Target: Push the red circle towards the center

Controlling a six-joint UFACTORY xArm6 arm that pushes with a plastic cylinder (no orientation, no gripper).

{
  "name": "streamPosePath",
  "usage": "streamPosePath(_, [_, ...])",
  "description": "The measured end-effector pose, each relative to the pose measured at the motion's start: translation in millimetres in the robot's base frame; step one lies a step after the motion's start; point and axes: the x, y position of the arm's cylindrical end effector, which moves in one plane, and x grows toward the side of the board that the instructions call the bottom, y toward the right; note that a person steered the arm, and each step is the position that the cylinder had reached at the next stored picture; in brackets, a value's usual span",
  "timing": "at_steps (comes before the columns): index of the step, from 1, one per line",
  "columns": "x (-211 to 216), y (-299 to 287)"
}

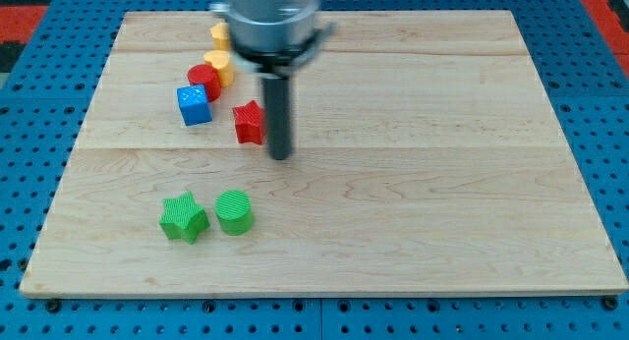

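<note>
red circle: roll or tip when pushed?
The red circle sits flat and squat, so it probably slides rather than rolls or tips. The yellow block and blue cube crowd it, so it may snag. My tip is beside the red star.

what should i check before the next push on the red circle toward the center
1. Red circle block located, view's upper left: ok.
2. My tip behind the circle for a centre push: not ok, it is lower right of it, beside the red star block.
3. Path from circle to centre free: not ok, red star and blue cube block sit close.
4. Yellow block touching circle: cannot tell.
5. Green star and green cylinder out of the way: ok.
</note>
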Motion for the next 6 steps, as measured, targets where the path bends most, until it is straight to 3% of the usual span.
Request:
streamPosePath(1, [-50,-105])
streamPosePath(2, [-99,-132])
streamPosePath(4, [-121,-56])
streamPosePath(5, [-132,-55])
streamPosePath(6, [-128,12])
